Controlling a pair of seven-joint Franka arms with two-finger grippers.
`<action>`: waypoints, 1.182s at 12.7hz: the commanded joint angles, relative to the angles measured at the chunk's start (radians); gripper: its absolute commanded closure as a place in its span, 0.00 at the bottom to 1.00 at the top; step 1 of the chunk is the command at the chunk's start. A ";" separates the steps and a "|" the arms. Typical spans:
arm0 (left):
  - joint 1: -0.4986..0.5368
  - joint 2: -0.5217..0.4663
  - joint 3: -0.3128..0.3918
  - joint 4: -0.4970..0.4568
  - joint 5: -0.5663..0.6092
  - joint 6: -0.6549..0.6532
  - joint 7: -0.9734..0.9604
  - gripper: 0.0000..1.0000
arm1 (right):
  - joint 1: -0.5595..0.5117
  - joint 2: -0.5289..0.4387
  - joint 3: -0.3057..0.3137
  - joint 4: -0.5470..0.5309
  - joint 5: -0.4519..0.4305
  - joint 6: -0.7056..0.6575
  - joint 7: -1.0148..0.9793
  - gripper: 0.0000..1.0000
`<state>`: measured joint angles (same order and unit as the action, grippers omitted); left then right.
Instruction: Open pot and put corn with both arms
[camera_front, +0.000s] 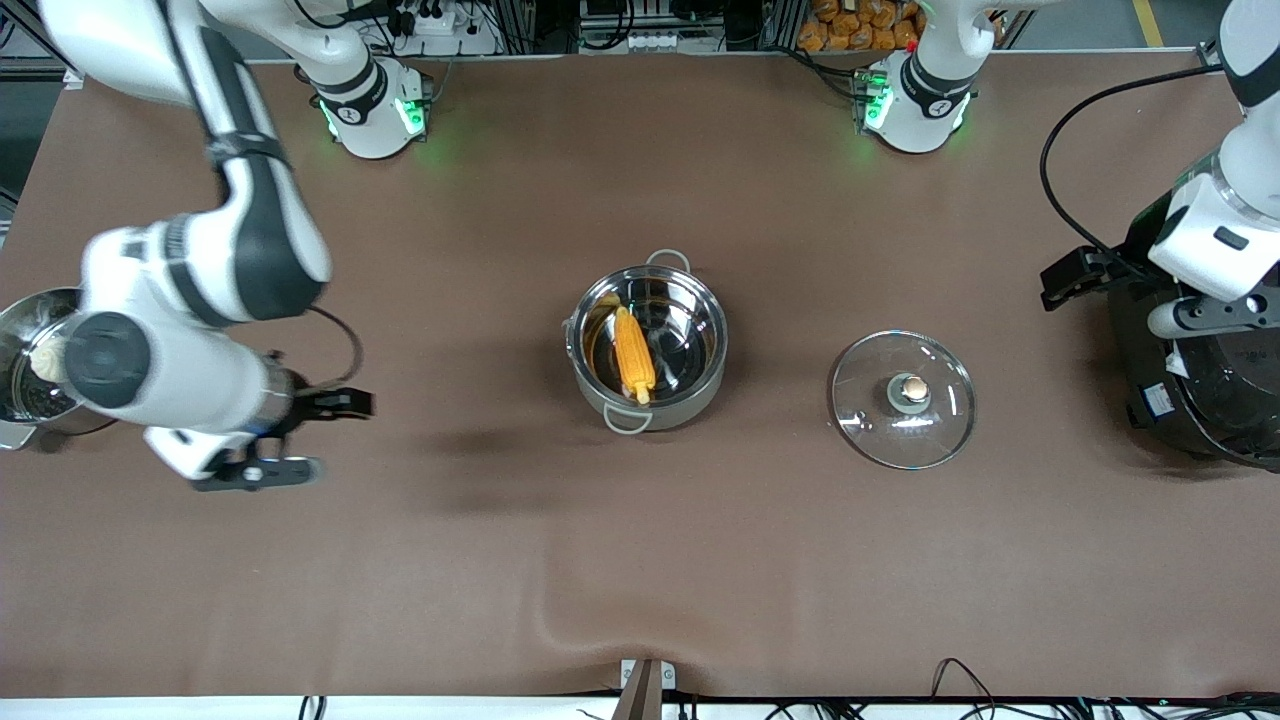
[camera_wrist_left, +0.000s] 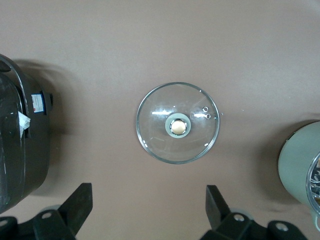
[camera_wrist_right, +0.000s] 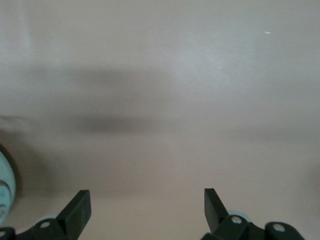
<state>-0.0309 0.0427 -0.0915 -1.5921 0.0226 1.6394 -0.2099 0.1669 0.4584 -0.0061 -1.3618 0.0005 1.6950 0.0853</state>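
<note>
The shiny steel pot (camera_front: 690, 335) stands open at the middle of the table, and its edge shows in the left wrist view (camera_wrist_left: 300, 165). The yellow corn (camera_front: 633, 352) lies inside it. The clear glass lid (camera_front: 935, 425) with its tan knob lies flat on the table beside the pot, toward the left arm's end; it also shows in the left wrist view (camera_wrist_left: 155, 107). My left gripper (camera_front: 1100, 300) is open and empty, up by the rice cooker (camera_front: 1210, 400); it also shows in the left wrist view (camera_wrist_left: 149, 205). My right gripper (camera_front: 345, 436) is open and empty over bare table at the right arm's end; it also shows in the right wrist view (camera_wrist_right: 147, 207).
A steel steamer pot (camera_front: 20, 400) with a white bun (camera_front: 45, 358) stands at the right arm's end, partly hidden by the right arm. The large black rice cooker also shows in the left wrist view (camera_wrist_left: 20, 150). The brown cloth has a wrinkle near the front edge (camera_front: 560, 610).
</note>
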 joint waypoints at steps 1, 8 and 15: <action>0.011 -0.041 -0.002 -0.034 -0.020 0.022 0.040 0.00 | -0.035 -0.249 0.023 -0.230 -0.013 0.017 -0.042 0.00; 0.005 -0.014 -0.004 0.027 0.003 0.004 0.040 0.00 | -0.182 -0.474 0.041 -0.284 -0.008 -0.133 -0.188 0.00; 0.011 -0.012 0.004 0.098 0.005 -0.090 0.040 0.00 | -0.181 -0.486 0.031 -0.240 -0.007 -0.175 -0.222 0.00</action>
<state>-0.0249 0.0249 -0.0847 -1.5163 0.0227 1.5699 -0.1961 0.0067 -0.0097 0.0112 -1.6055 -0.0040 1.5354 -0.1183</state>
